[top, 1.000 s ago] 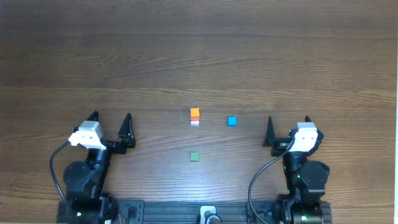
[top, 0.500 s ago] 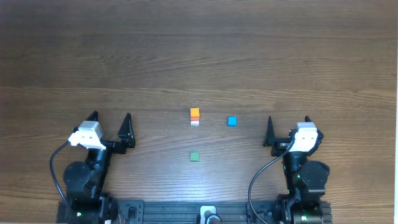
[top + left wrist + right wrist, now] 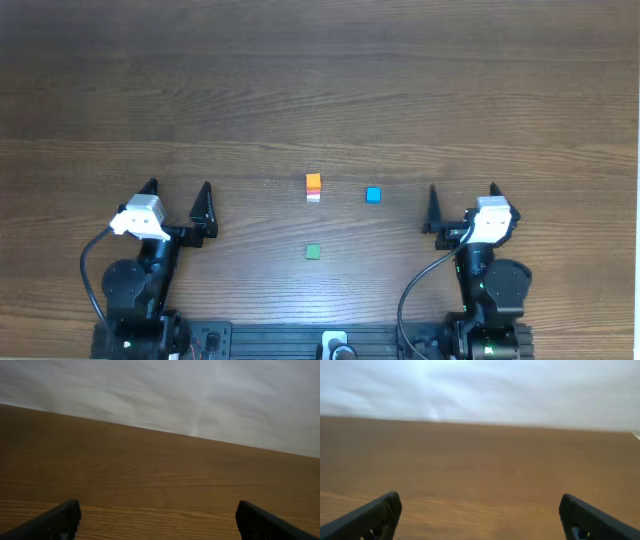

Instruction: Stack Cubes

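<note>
Left hand [image 3: 178,186] sat lower left of frame, spread wide above surface [image 3: 320,80]. Right hand [image 3: 463,190] sat lower right, likewise spread wide. Green cube [image 3: 312,252] lay alone at lower centre, between both arms, well apart from either hand. Farther up, at centre frame, orange cube [image 3: 314,181] stood stacked on pink cube, with white cube [image 3: 314,197] below. Blue cube [image 3: 373,195] lay near stack's right side, not touching it.

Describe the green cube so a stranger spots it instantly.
On the wooden table, find the three-cube stack near the middle. The green cube lies alone, straight toward the robot from it. The other loose one, the blue cube, sits beside the stack.
</note>
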`<move>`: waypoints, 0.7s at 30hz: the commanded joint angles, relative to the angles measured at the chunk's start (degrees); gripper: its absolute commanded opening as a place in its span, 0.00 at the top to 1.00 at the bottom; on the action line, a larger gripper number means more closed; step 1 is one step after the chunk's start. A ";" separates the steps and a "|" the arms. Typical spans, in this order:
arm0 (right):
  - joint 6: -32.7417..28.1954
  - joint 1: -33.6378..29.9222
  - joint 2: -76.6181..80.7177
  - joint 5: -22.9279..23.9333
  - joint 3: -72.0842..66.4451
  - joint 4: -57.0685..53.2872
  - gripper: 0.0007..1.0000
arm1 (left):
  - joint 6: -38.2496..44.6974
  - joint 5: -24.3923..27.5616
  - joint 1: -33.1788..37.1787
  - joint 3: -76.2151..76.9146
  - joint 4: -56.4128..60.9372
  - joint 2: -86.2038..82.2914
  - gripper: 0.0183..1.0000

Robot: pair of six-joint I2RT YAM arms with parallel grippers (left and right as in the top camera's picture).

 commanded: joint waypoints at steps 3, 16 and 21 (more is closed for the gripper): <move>22.29 -0.26 0.72 -21.88 0.00 11.30 0.01 | 0.81 -0.70 0.28 -0.35 -0.07 -0.68 0.00; 26.27 1.18 27.65 -44.17 23.69 -4.74 0.01 | 0.81 -0.70 0.28 -0.35 -0.07 -0.68 0.00; 20.59 7.76 38.80 -33.05 37.77 -27.58 0.01 | 0.81 -0.70 0.28 -0.35 -0.07 -0.68 0.00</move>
